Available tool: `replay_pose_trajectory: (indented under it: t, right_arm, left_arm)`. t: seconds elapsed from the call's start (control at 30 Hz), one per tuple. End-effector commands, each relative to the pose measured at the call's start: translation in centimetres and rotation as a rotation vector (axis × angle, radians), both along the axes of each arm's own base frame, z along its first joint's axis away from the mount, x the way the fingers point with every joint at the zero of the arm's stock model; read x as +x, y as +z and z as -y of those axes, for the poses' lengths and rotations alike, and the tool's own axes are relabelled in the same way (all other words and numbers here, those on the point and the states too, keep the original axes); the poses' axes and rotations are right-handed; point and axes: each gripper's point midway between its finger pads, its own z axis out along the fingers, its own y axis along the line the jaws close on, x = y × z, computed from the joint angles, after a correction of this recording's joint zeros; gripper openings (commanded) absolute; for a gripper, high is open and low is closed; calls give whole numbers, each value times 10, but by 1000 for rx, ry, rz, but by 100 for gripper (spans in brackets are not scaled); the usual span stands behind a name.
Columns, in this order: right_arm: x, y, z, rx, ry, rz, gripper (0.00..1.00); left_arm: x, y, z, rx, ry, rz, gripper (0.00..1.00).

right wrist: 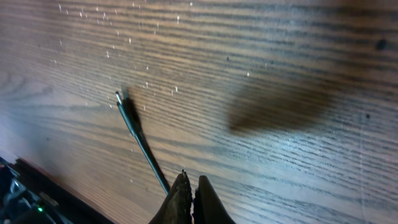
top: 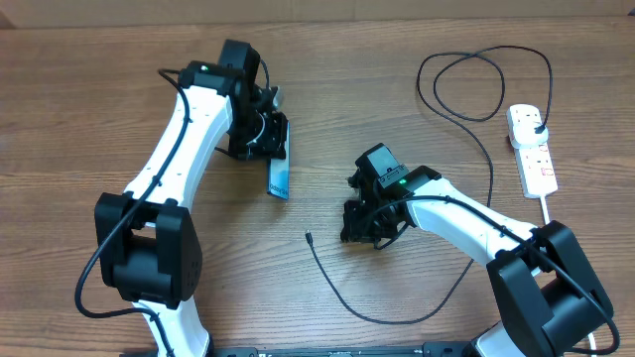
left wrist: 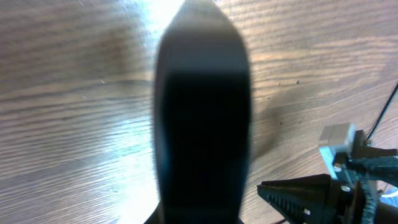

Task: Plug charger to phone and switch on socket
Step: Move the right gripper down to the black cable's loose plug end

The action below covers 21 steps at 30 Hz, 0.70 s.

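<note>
**A:** Status?

**B:** The charger (right wrist: pixel 141 140) is plugged into the socket (top: pixel 541 171) at the upper right of overhead. Its connector tip (top: pixel 309 236) lies loose on the desk (top: pixel 79 109) at centre frame, not in the phone (top: pixel 279 181).

**A:** Grippers?

**B:** The left gripper (top: pixel 270 139) looks pinched on the phone's upper end, with the phone tilted, left of centre. That's a judgement, since the left wrist view has a dark blur down the middle. The right gripper (right wrist: pixel 191 185) is pressed together with nothing between the fingers. It's right of the tip, and the cable passes beside it.

**A:** What's left?

**B:** My read is grab the tip, mate it to the phone, then flip the switch. The switch is too small to tell its state.

**A:** Surface, room?

**B:** Wood-grain desk with glare patches and a few pale specks. No room shows beyond a pale strip along overhead's top edge.
</note>
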Motion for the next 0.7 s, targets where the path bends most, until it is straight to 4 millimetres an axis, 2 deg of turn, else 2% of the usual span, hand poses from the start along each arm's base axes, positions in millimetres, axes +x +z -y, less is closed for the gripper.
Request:
replay_pose_trajectory:
  t: [0.0, 0.07, 0.23, 0.5, 0.67]
  right_arm:
    - [-3, 4, 1, 3, 103, 50, 4]
    - [-9, 2, 3, -13, 163, 65, 4]
    - [-13, -10, 18, -189, 214, 123, 4]
    - [-25, -13, -1, -258, 342, 226, 4]
    - [-34, -13, -4, -251, 391, 216, 4]
  left_arm:
    - [-12, -10, 9, -43, -37, -27, 4]
    - [-13, -17, 8, -42, -36, -32, 4]
    - [-9, -28, 8, -47, -35, -8, 4]
    - [7, -28, 10, -47, -35, 67, 4]
    - [17, -28, 10, -46, -35, 112, 4]
